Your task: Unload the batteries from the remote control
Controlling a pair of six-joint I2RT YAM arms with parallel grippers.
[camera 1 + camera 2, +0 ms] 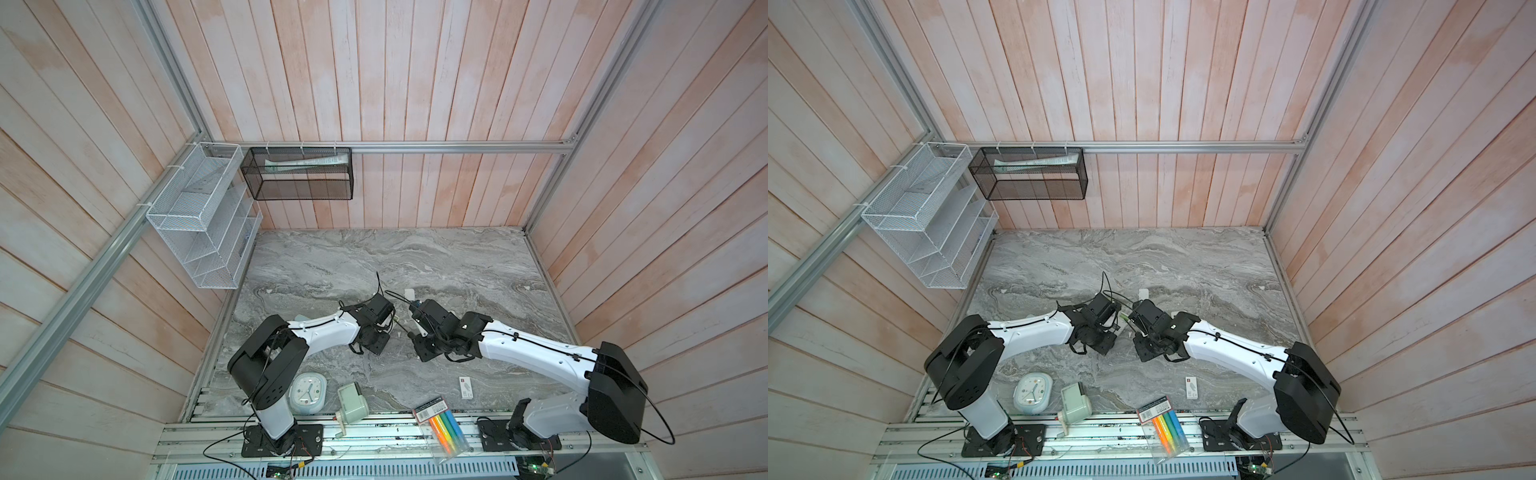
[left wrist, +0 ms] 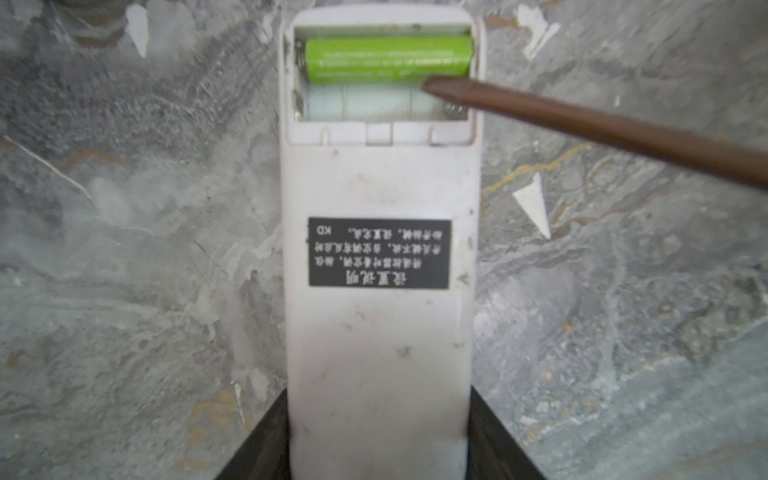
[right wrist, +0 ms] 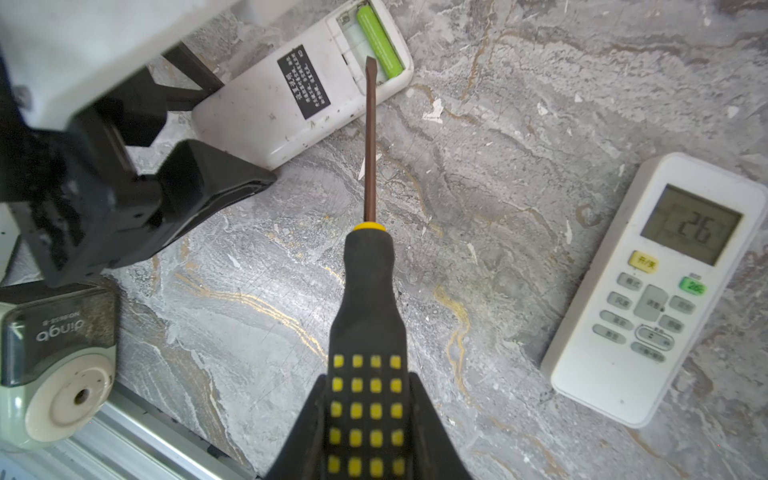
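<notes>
A white remote control (image 2: pixel 380 332) lies face down on the marble table with its back cover off. One lime green battery (image 2: pixel 388 58) sits in the far slot of the open compartment; the slot beside it is empty. My left gripper (image 2: pixel 378 395) is shut on the remote's other end. My right gripper (image 3: pixel 368 376) is shut on the black and yellow handle of a screwdriver (image 3: pixel 370 141). The screwdriver's flat tip rests at one end of the battery (image 3: pixel 380 41), over the empty slot. In both top views the two grippers meet mid-table, and green shows between them (image 1: pixel 1124 318).
A second white remote (image 3: pixel 656 291) lies face up to one side of the screwdriver. A pencil sharpener (image 1: pixel 352 401), a clock (image 1: pixel 307 392), a small card (image 1: pixel 465 387) and a highlighter packet (image 1: pixel 442 424) lie along the front edge. Wire baskets (image 1: pixel 199 216) hang on the left wall.
</notes>
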